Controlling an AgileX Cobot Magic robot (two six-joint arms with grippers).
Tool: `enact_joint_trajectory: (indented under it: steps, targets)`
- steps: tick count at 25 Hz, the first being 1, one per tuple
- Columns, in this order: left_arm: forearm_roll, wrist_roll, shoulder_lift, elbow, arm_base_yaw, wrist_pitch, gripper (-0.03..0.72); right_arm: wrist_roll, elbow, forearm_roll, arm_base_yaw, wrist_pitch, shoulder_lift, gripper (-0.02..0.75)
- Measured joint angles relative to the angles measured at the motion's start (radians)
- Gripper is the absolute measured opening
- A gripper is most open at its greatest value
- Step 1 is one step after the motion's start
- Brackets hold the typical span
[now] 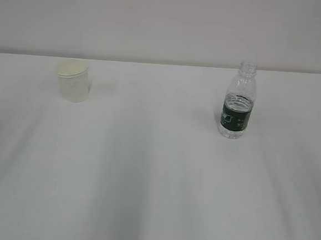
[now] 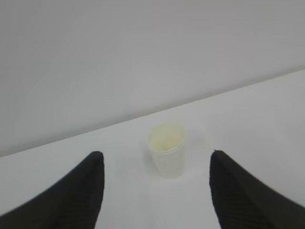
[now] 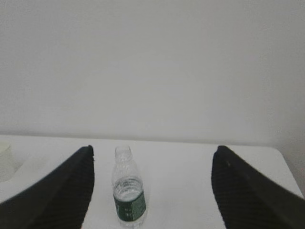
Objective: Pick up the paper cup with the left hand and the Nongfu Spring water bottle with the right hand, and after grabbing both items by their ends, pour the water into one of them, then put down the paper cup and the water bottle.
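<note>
The cream paper cup point(image 1: 73, 80) stands upright at the table's far left. In the left wrist view the cup point(image 2: 167, 149) sits ahead of my left gripper point(image 2: 156, 164), which is open and holds nothing. The clear Nongfu Spring water bottle point(image 1: 238, 101), green label, no cap, stands upright at the far right, with water point(image 1: 238, 104) up to about the label's top. From the right wrist the bottle point(image 3: 127, 193) is ahead, nearer the left finger of my open, empty right gripper point(image 3: 152, 164). Neither arm appears in the exterior view.
The white table point(image 1: 155, 181) ends at a back edge just behind the cup and bottle, with a plain wall point(image 1: 168, 20) beyond. An edge of the cup point(image 3: 5, 162) shows at the far left of the right wrist view.
</note>
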State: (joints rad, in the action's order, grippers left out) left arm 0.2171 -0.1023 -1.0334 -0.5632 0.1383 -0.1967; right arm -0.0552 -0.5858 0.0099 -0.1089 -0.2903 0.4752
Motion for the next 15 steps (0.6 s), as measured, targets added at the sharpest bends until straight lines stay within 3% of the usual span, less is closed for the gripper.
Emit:
enact_joint_trajectory:
  steps: [7, 15]
  targets:
    - [-0.135, 0.000, -0.041, 0.000, 0.002, -0.116, 0.498, 0.000, 0.011, 0.002, 0.000, 0.083, 0.105, 0.575]
    - [-0.123, 0.000, -0.053, 0.000, 0.012, -0.150, 0.454, 0.037, 0.147, 0.004, 0.000, 0.343, 0.261, 0.574]
